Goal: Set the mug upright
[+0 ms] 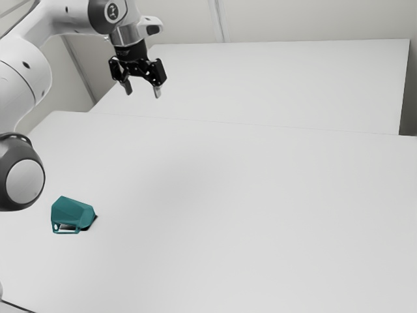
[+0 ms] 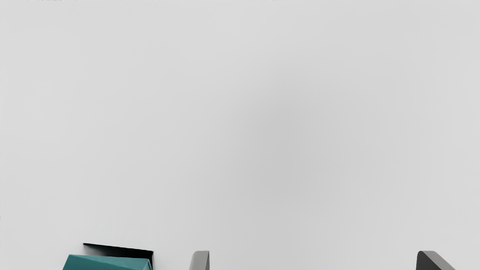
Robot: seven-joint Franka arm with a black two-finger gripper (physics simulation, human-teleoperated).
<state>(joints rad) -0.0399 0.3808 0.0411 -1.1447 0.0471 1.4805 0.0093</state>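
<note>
High above the table, my gripper (image 1: 143, 93) hangs in the exterior view with its fingers apart and nothing between them. The teal mug (image 1: 71, 212) lies on its side on the table, toward the exterior view's lower left, its handle on the near side, low by the tabletop. In the wrist view, the gripper (image 2: 313, 260) has its two fingertips wide apart, and part of the mug (image 2: 108, 263) shows outside them, beside one finger. The rest of the mug is cut off there.
A white table (image 1: 247, 208) spreads below the arm. Behind it stands a pale raised panel or surface (image 1: 280, 81), with light walls beyond. The arm's large rounded joint (image 1: 23, 179) is at the exterior view's left, near the mug.
</note>
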